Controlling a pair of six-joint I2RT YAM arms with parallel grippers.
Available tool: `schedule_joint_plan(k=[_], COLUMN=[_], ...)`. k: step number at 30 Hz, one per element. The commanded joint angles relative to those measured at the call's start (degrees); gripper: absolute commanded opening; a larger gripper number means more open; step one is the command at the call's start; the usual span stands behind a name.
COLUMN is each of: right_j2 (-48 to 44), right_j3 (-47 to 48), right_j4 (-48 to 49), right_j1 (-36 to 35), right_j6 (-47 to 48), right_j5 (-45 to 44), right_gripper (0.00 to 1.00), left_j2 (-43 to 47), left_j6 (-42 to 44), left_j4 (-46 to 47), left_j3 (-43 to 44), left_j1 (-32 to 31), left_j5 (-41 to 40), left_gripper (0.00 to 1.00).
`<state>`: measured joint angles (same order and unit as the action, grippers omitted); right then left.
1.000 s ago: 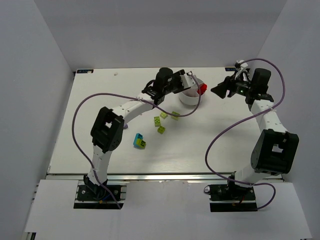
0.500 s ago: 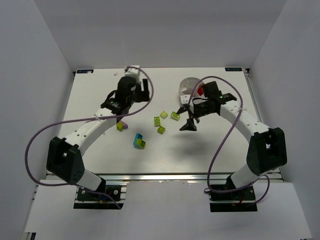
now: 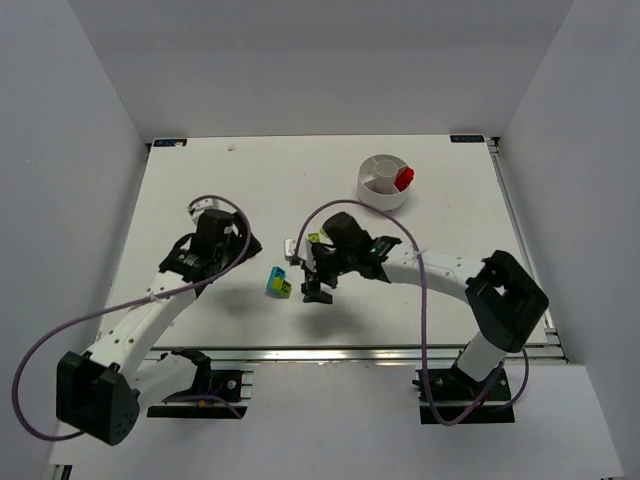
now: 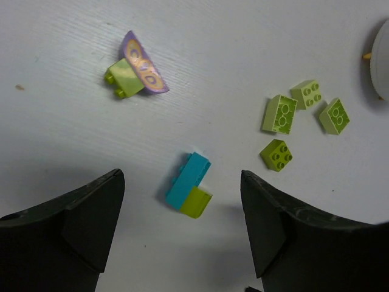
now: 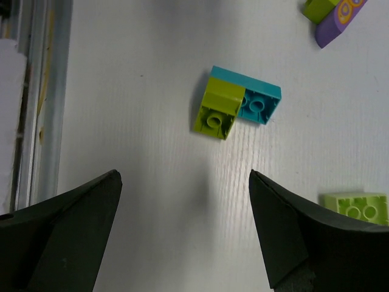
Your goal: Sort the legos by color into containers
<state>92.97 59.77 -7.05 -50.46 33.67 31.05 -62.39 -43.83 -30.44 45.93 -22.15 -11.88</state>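
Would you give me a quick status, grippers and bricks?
Left gripper, right gripper open, empty. Cyan-and-lime plastic brick clump loose on table. Red brick in round white dish. Nothing blocking.

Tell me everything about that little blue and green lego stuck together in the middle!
The cyan and lime green plastic lego clump is two small glossy bricks joined together. A longer cyan one has a shorter lime green one sticking out at one end. Round stud marks show on both in the right wrist view. It lies on the white table, apart from the other bricks. The left claw and right claw hang open over it, and neither touches it.
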Motion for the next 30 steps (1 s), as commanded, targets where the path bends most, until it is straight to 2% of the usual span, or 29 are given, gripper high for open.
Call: schedule_joint_plan(k=[1, 3, 8, 17, 22, 27, 30], right_j2=[2.8, 5.5, 11.0, 13.7, 16.5, 19.0, 19.2], right_j3=[-0.5, 0.7, 3.2, 5.2, 7.4, 9.5, 9.1], right_j4=[14.9, 16.4, 18.5, 19.2, 19.4, 17.8, 18.4], right_j1=[-3.4, -4.0, -4.7, -6.5, -8.3, -8.3, -8.3], right_j6=[-10.7, -14.1, -15.2, -16.4, -17.1, -17.5, -16.8], right_j5=[-10.0, -11.7, -14.6, -12.9, -15.9, -18.5, -17.7], right_gripper=[0.89, 0.89, 0.87, 0.81, 0.79, 0.73, 0.63], left_j2=[6.6, 9.0, 16.4, 20.7, 21.6, 22.6, 23.4], left_j6=[-5.5, -6.9, -10.6, -13.0, -14.0, -14.9, -15.3], left_j4=[-5.7, -6.7, -8.6, -11.4, -12.1, -13.1, -13.4], left_j3=[-2.1, -3.3, -7.5, -9.0, -9.0, -9.1, -9.5], left_j1=[0.9, 1.0, 1.0, 1.0, 1.0, 1.0, 1.0], left_j5=[-3.2, -4.5, -5.3, -6.5, -6.8, -7.0, -6.8], left_gripper=[0.86, 0.86, 0.86, 0.86, 0.86, 0.86, 0.86])
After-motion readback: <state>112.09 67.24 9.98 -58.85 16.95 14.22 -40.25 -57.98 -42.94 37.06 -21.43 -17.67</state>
